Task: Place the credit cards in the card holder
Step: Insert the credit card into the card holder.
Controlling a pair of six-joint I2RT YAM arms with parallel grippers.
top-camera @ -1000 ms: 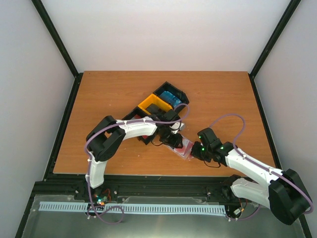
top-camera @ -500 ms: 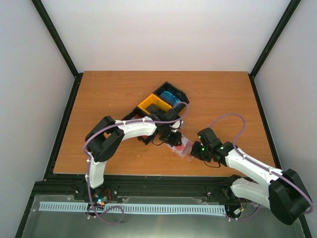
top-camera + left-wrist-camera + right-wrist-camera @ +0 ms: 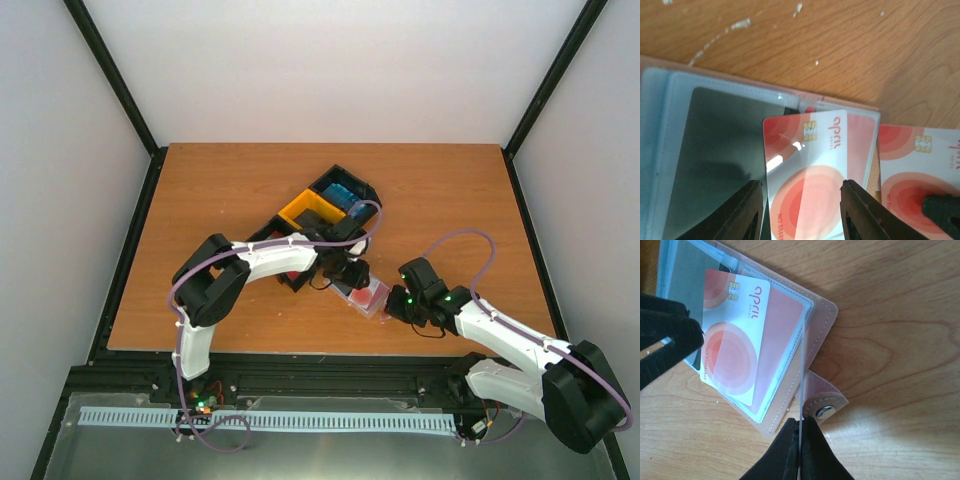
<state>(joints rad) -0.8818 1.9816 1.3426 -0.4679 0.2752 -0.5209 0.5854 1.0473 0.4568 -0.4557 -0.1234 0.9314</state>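
The pinkish-tan card holder [image 3: 373, 301] lies open on the table near the front, its snap tab [image 3: 826, 411] toward my right gripper. My left gripper [image 3: 801, 184] is part open around a red-and-white credit card [image 3: 805, 160], with its jaws at the card's two long edges. The card's chip end lies over a translucent pocket [image 3: 785, 340] that has a red card inside. My right gripper [image 3: 801, 421] is shut on a translucent pocket sheet, holding it upright and edge-on. A black card [image 3: 725, 150] sits in the neighbouring pocket. Another red-and-white card [image 3: 920, 170] shows at the right.
Black and yellow bins [image 3: 315, 212] stand behind the holder, one holding blue cards [image 3: 346, 195]. Both arms meet over the holder; the left gripper [image 3: 350, 273] is above it, the right gripper [image 3: 392, 305] at its right. The table's front edge [image 3: 330, 350] is close.
My left gripper has shifted slightly towards the back with the card. The right gripper and the holder have stayed put.
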